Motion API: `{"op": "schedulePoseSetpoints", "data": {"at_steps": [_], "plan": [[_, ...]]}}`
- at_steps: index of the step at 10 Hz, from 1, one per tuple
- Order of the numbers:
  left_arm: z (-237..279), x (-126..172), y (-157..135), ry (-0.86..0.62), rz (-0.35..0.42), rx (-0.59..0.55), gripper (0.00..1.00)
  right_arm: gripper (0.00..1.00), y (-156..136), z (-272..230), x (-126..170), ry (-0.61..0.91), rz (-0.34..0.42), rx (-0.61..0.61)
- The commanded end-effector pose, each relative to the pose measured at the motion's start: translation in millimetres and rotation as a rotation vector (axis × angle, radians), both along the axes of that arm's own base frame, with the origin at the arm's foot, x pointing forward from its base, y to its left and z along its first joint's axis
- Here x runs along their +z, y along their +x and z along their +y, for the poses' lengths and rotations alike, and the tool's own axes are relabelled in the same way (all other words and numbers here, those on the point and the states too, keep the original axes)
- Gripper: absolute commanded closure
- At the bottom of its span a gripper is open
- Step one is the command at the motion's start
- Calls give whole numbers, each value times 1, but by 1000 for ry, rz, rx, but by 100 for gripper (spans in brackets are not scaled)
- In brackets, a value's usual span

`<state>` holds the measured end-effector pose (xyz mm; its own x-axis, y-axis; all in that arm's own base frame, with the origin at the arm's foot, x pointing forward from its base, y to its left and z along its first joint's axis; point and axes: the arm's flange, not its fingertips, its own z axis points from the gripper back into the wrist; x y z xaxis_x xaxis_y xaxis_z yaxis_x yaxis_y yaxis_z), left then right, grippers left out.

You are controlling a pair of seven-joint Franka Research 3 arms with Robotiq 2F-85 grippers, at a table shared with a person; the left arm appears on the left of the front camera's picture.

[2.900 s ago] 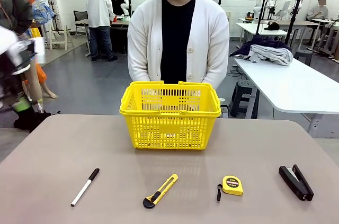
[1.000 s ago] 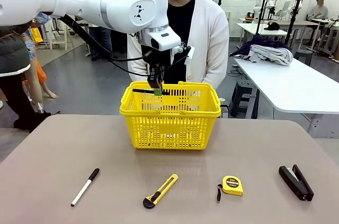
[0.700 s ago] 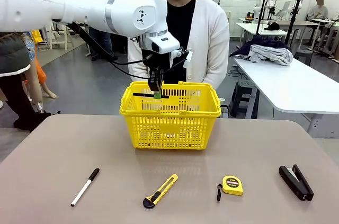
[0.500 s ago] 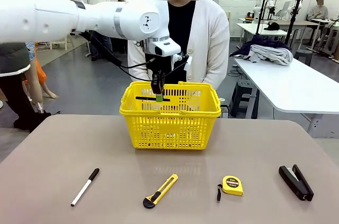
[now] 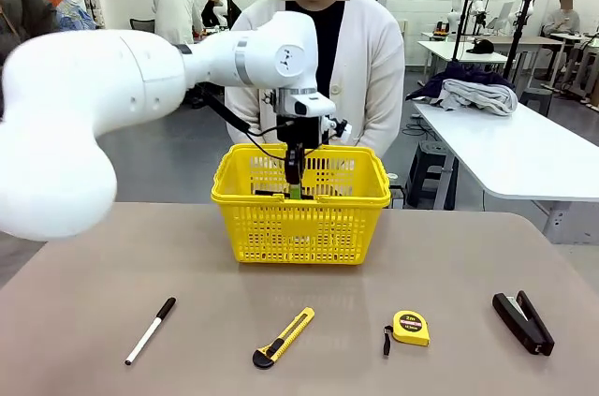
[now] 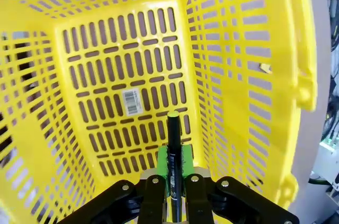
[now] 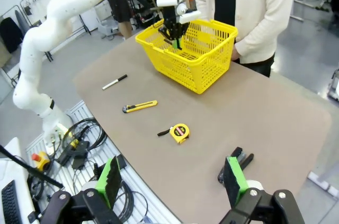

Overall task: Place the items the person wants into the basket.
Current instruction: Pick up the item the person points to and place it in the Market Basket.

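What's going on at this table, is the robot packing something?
The robot's left gripper is shut on a slim black pen, holding it roughly level in the yellow basket. A person stands just behind the basket. The white marker, tape measure, utility knife and stapler lie on the table. The right gripper hangs open, holding nothing.

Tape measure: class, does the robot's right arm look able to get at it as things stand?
Probably yes: the right gripper's fingers stand open, and only bare table lies between them and the tape measure.
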<state>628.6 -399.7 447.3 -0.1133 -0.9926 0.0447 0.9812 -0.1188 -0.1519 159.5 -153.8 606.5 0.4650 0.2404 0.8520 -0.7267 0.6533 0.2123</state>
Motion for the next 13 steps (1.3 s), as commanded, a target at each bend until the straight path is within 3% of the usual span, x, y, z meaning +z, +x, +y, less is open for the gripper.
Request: {"op": "schedulePoseSetpoints", "data": {"at_steps": [1,6,7,8,9,11,12,13], "plan": [[-28,7,36,32,2,19,89,0,1,1,0,6,-8,17],[-32,-24,34,41,-14,20,89,0,1,1,0,6,-8,17],[-32,-27,34,38,-16,14,51,0,1,1,0,6,-8,17],[-32,-26,33,36,-17,5,29,0,1,1,0,6,-8,17],[-32,-25,32,35,-20,-1,0,0,1,1,0,6,-8,17],[-31,-23,32,37,-21,-7,0,0,1,1,0,6,-8,17],[-31,-23,31,37,-22,-8,7,0,1,1,0,6,-8,17],[-31,-22,31,37,-21,-7,0,0,1,1,0,6,-8,17]]}}
